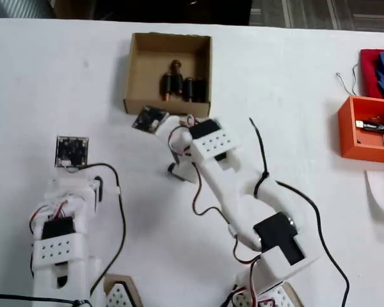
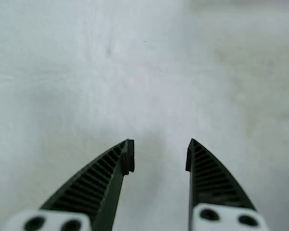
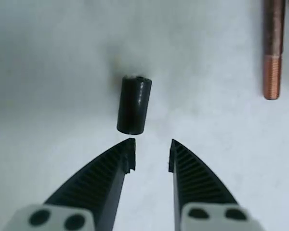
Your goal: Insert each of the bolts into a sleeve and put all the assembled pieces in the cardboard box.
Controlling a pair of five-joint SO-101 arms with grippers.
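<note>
The bolt is cut off by the right wrist view's edge (threaded end showing). Pieces in the box lie close together, small but distinct.

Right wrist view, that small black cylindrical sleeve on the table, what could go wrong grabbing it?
The small black cylindrical sleeve sits off-centre from the open right gripper, in line with one fingertip, so advancing might push or roll it across the white table.

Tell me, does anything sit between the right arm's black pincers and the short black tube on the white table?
Nothing: in the right wrist view, bare white table separates the right gripper from the short black cylindrical sleeve.
</note>
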